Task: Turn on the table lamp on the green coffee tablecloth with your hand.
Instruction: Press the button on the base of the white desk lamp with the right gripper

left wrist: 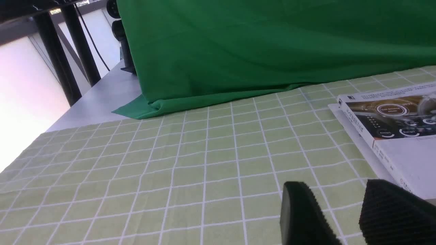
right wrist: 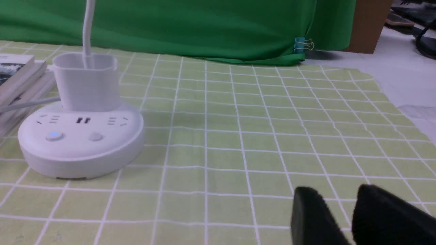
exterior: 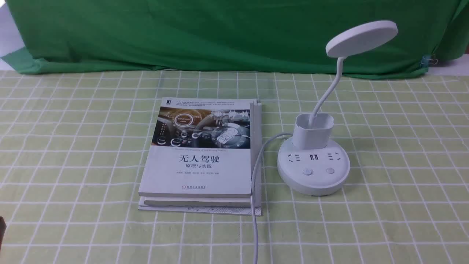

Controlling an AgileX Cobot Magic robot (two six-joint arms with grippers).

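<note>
The white table lamp [exterior: 313, 161] stands right of centre on the green coffee tablecloth [exterior: 403, 154], with its disc head [exterior: 361, 38] raised on a bent neck and two buttons [exterior: 307, 171] on the round base. In the right wrist view the lamp base [right wrist: 81, 143] is well off to one side of my right gripper [right wrist: 335, 194], and one button [right wrist: 54, 136] glows faint blue. The right gripper is slightly open, empty, low over the cloth. My left gripper [left wrist: 335, 190] is open, empty, over the cloth [left wrist: 170, 163] beside the book. Neither arm shows clearly in the front view.
A white-covered book [exterior: 199, 154] lies on a second one left of the lamp, also in the left wrist view [left wrist: 398, 136]. The lamp's white cord [exterior: 254, 190] runs along the book toward the front edge. A dark green backdrop [exterior: 220, 33] hangs behind.
</note>
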